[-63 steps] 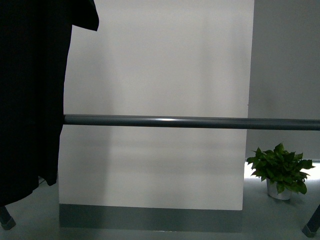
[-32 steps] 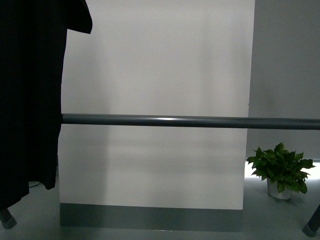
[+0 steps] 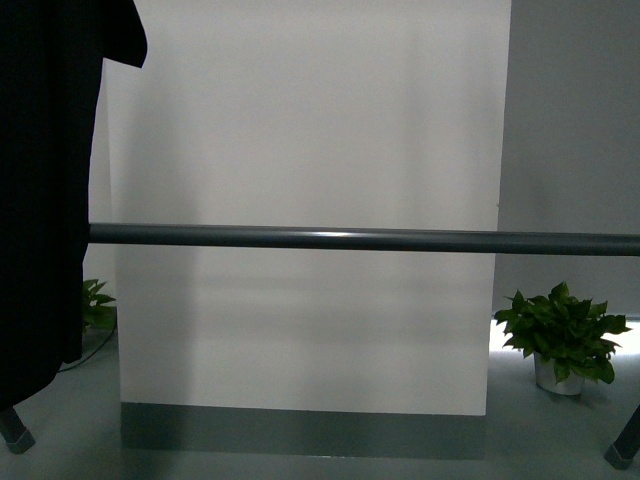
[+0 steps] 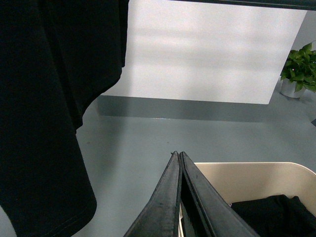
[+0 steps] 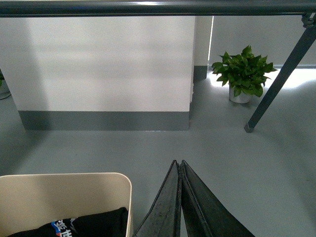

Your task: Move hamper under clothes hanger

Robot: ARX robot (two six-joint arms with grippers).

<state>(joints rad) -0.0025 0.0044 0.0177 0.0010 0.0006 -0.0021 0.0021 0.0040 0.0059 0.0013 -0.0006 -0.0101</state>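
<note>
The clothes hanger's dark grey bar crosses the front view at mid height; it also runs along the edge of the right wrist view, with one splayed leg. The beige hamper sits on the grey floor between my grippers, with dark clothes inside, and shows in the right wrist view too. My left gripper is shut and empty, over the hamper's left rim. My right gripper is shut and empty, beside the hamper's right rim. Neither arm shows in the front view.
A black garment hangs from the rack at the left and fills the left wrist view's side. A white panel stands behind the bar. Potted plants stand on the floor at right and behind the garment.
The black garment has shifted left in the front view, uncovering more of the bar and a small plant behind it. The bar sits slightly higher in the picture.
</note>
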